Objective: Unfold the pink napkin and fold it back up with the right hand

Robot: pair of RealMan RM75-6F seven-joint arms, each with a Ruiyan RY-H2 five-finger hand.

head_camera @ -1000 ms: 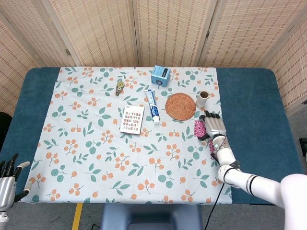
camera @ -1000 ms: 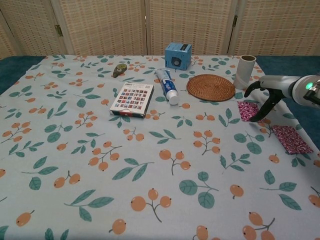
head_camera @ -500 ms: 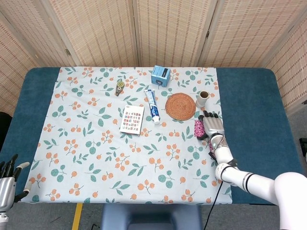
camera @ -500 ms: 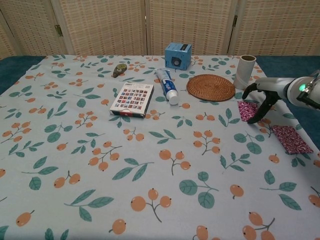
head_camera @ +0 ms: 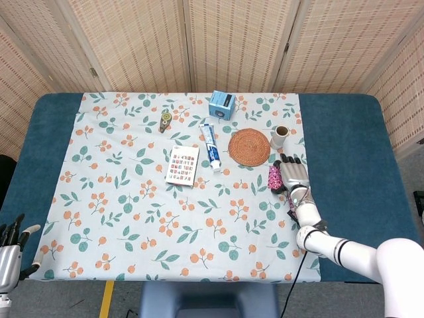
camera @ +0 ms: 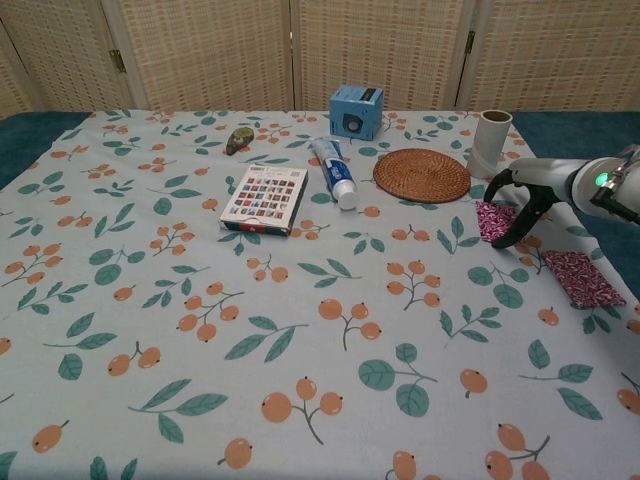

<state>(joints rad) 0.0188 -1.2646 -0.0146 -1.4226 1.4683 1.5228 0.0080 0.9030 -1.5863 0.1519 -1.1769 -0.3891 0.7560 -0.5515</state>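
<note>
A pink patterned napkin (camera: 491,220) lies folded on the floral cloth, right of centre; the head view shows the napkin (head_camera: 274,177) as a small dark-pink patch. My right hand (camera: 530,195) arches over it, fingers on its far side and thumb (camera: 512,238) down at its near right edge, with nothing lifted. From the head view the right hand (head_camera: 295,175) covers part of the napkin. A second pink patterned folded piece (camera: 585,278) lies nearer the table's right edge. My left hand (head_camera: 10,255) hangs off the front left corner with its fingers spread, holding nothing.
Behind the napkin lie a round woven coaster (camera: 421,174) and an upright cardboard tube (camera: 489,142). Further left are a toothpaste tube (camera: 336,173), a blue box (camera: 356,110), a patterned card (camera: 265,198) and a small olive object (camera: 238,140).
The right hand has shifted slightly toward the napkin, its thumb settling at the napkin's edge. The napkin and the left hand have not visibly moved.
</note>
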